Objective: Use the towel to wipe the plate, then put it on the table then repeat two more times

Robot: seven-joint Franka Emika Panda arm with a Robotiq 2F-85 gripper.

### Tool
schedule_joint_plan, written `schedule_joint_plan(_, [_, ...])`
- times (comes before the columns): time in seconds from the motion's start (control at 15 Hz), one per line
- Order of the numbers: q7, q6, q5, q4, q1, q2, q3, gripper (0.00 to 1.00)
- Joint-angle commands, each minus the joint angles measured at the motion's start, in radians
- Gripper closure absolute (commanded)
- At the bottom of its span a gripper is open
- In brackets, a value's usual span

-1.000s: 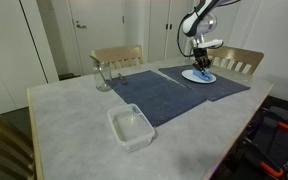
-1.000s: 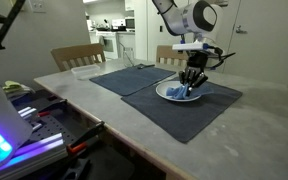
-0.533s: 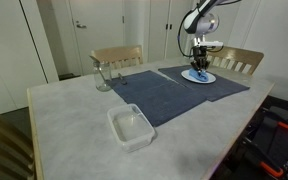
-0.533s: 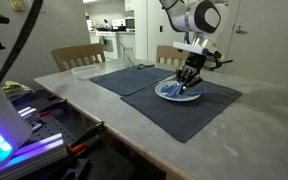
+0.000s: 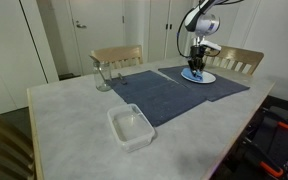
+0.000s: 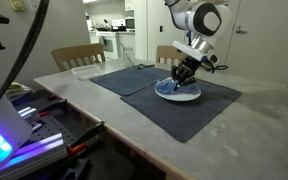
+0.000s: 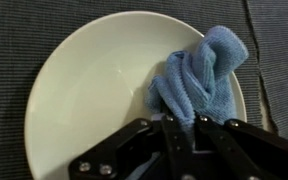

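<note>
One light-blue towel [image 7: 199,72] is lying bunched on the right of one white plate [image 7: 89,95], the gripper [image 7: 184,122] clamping its near end. The plate is sitting on the right-hand of two dark-blue mats [image 5: 224,86] covering the table [image 5: 74,120].

Three cameras, one plate in every shot.

An exterior view stands well back off a table [image 5: 69,112] corner, looking down the marbled top: clear container [image 5: 130,127] near, plate [image 5: 198,77] small at the far end under the gripper [image 5: 196,68]. An exterior view sits lower and closer at the plate's end, plate [image 6: 178,93] mid-frame on the dark mats [image 6: 184,115]. Wrist view looks straight down, very close, plate and towel [image 7: 199,75] filling the frame, fingers coming in from the bottom edge. Both exterior views share table top and mats.
</note>
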Motion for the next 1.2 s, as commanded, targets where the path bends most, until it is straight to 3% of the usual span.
schedule_joint_plan(0.0, [-0.082, -0.003, 0.045, -0.008, -0.023, 0.036, 0.04, 0.97])
schedule_joint_plan(0.13, [-0.096, -0.036, 0.026, 0.001, -0.011, 0.044, 0.033, 0.97])
schedule_joint_plan(0.47, [0.048, 0.055, -0.093, -0.008, 0.07, 0.024, -0.045, 0.97])
schedule_joint_plan(1.13, [0.303, 0.227, -0.304, -0.04, 0.161, 0.005, -0.154, 0.97])
